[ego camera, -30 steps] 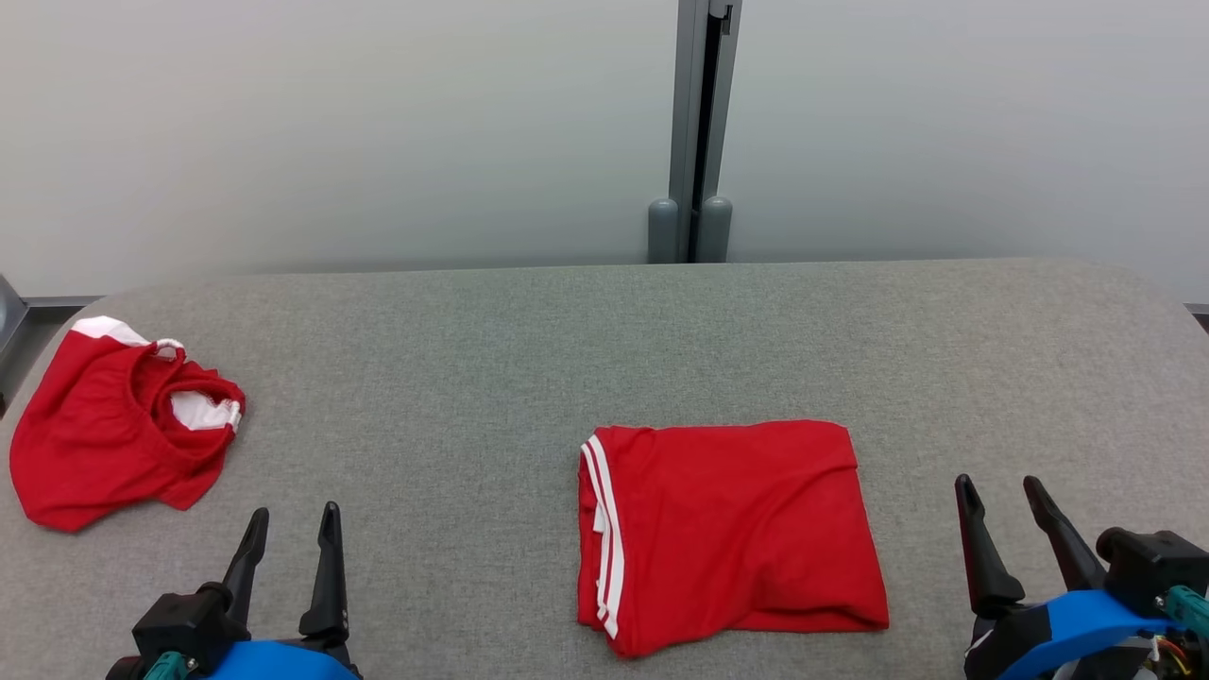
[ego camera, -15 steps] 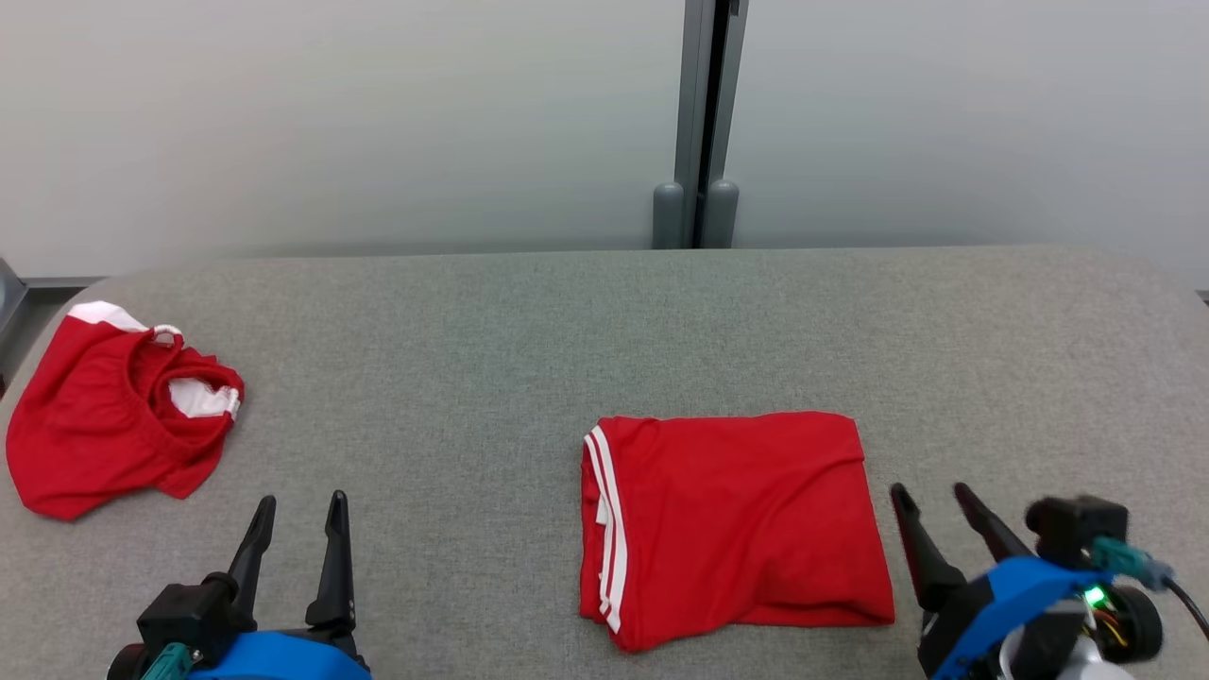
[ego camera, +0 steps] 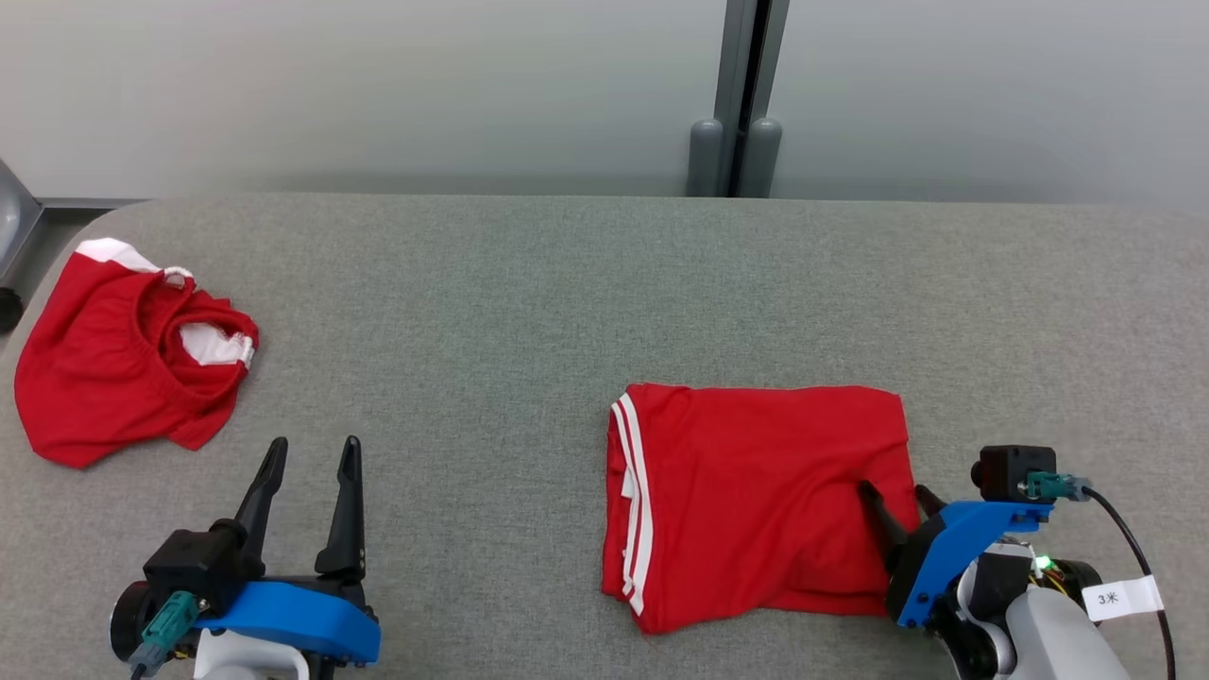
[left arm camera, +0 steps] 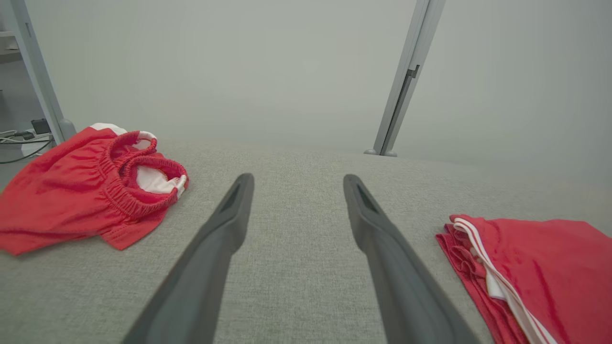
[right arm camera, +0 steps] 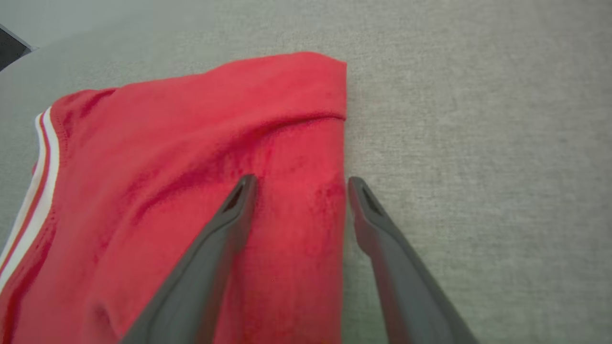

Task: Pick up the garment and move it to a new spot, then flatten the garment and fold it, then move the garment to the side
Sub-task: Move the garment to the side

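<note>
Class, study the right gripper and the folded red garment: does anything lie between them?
Nothing visible does. The right gripper, fingers open, straddles the folded garment at its right edge: one finger over cloth, the other over the grey table.

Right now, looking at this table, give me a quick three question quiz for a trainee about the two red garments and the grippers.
1. True or false: the right gripper is shut on the folded garment.
2. The folded garment's white stripes run along which edge in the head view? A left, B right, C far.
3. Which gripper is nearer the crumpled garment?
Key: 1 false, its jaws stand open astride the garment's right edge. 2 A. 3 The left gripper.
</note>
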